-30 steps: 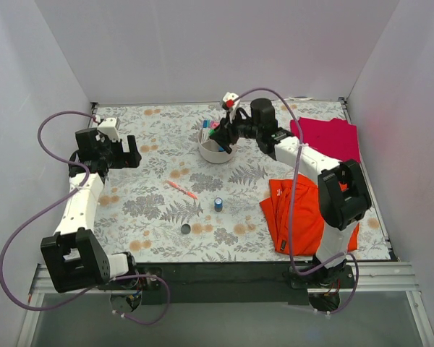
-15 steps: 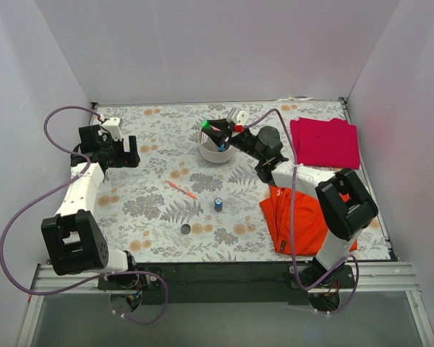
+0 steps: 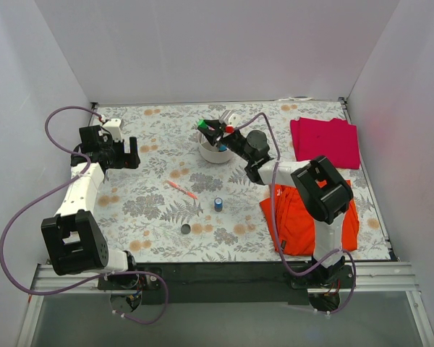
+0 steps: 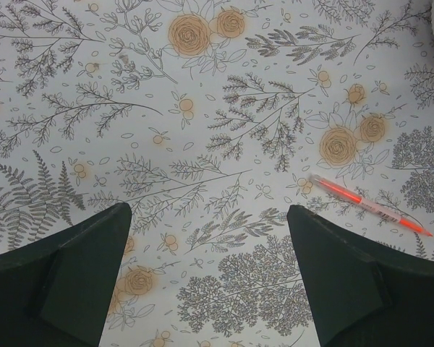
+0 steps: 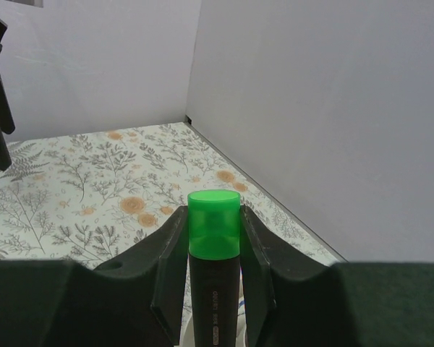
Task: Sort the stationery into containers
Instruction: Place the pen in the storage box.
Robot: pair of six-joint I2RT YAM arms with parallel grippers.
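right fingers (image 5: 170,249) pinch a green-capped marker (image 5: 214,217) by its black barrel, one finger on each side, cap pointing up in the wrist view. seen from overhead, the marker sits at the upper-left edge of the off-white bowl (image 3: 211,156), upper centre of the frame.

left fingers (image 4: 87,267) are spread wide with nothing between them, over the floral tabletop (image 3: 145,210) at the left of the overhead frame. an orange-pink pen (image 4: 369,206) lies flat at the right of the left wrist view, apart from both fingers.

overhead, a blue cylinder (image 3: 218,204) stands near the pen, just below the frame's centre, with a dark round piece (image 3: 186,229) lower left of it. a magenta cloth (image 3: 325,141) lies upper right, and an orange cloth (image 3: 304,220) lower right, partly under the right arm.
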